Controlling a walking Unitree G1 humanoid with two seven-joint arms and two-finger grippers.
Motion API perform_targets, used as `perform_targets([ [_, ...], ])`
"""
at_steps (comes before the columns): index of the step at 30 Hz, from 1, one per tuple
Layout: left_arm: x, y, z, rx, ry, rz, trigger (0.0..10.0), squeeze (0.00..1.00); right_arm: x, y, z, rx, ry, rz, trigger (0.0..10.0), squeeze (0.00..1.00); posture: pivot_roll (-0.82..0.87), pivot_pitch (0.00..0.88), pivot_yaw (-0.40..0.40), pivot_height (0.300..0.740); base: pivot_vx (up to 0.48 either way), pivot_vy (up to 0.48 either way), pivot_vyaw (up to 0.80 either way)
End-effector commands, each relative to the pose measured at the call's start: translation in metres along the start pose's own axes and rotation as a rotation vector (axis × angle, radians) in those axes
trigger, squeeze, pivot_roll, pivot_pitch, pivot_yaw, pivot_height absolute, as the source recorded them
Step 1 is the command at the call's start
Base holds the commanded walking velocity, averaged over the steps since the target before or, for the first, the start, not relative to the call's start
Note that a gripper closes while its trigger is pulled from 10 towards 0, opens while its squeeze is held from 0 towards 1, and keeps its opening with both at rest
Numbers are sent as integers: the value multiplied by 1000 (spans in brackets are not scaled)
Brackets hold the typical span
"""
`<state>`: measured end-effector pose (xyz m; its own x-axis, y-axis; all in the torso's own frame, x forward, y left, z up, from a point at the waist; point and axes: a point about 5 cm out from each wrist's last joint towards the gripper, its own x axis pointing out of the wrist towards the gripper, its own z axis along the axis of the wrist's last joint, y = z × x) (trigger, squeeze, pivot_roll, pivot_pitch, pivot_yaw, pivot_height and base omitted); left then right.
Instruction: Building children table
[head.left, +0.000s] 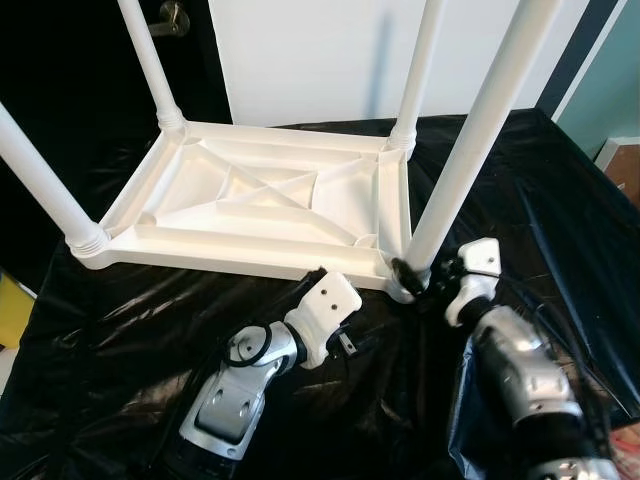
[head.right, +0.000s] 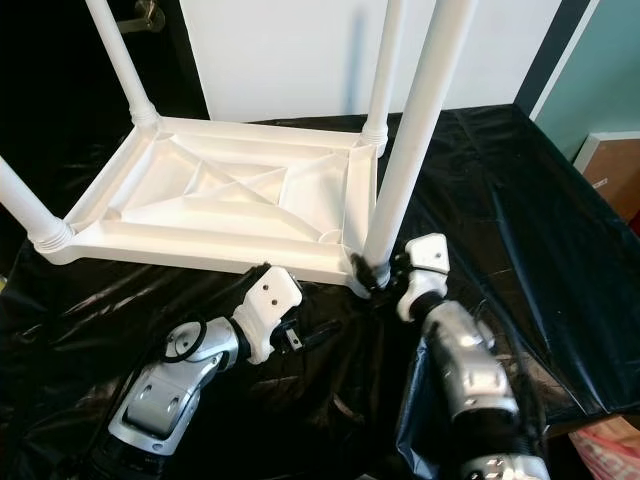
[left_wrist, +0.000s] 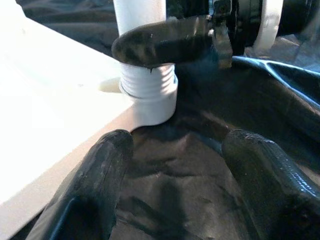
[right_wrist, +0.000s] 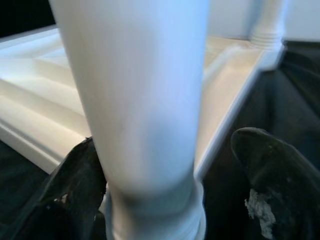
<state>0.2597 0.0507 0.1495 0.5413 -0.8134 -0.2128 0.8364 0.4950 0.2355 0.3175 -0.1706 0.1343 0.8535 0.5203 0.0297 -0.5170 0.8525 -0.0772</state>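
Observation:
A white plastic children's table (head.left: 260, 200) lies upside down on a black sheet, with its legs pointing up. My right gripper (head.left: 415, 275) is open at the foot of the near right leg (head.left: 470, 150). Its fingers straddle the leg just above the ribbed socket (left_wrist: 150, 90); one finger (right_wrist: 75, 185) touches the leg, the other (right_wrist: 270, 175) stands off it. My left gripper (left_wrist: 175, 165) is open and low over the sheet beside the table's front edge, pointing at that same socket with nothing between its fingers.
The black plastic sheet (head.left: 540, 200) covers the whole work surface and is wrinkled. The other legs (head.left: 150, 65) (head.left: 420, 65) (head.left: 40, 175) rise at the remaining corners. A white wall (head.left: 300, 50) stands behind, a cardboard box (head.left: 625, 170) at far right.

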Motion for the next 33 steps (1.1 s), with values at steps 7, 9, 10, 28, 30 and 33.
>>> perform_targets([
  [7,4,5,2,27,-5,61,10000,0,22,3,3,-67,30,165,10000,0,3,0,-22,740,0,0,0],
  [9,5,5,3,33,-9,59,10000,0,29,5,3,-75,46,207,10000,0,15,0,-28,740,0,0,0],
  [10,5,5,4,35,-10,58,10000,0,30,6,3,-74,50,215,6824,0,16,0,-29,740,0,0,0],
  [28,6,7,1,40,-7,59,10000,0,26,-10,-12,-48,101,240,10000,0,11,0,-34,740,0,0,0],
  [30,6,7,2,42,-8,59,10000,0,26,-12,-12,-44,105,225,10000,0,8,0,-32,740,0,0,0],
  [33,6,7,1,41,-7,59,10000,0,26,-14,-13,-30,110,198,10000,0,9,0,-35,740,0,0,0],
])
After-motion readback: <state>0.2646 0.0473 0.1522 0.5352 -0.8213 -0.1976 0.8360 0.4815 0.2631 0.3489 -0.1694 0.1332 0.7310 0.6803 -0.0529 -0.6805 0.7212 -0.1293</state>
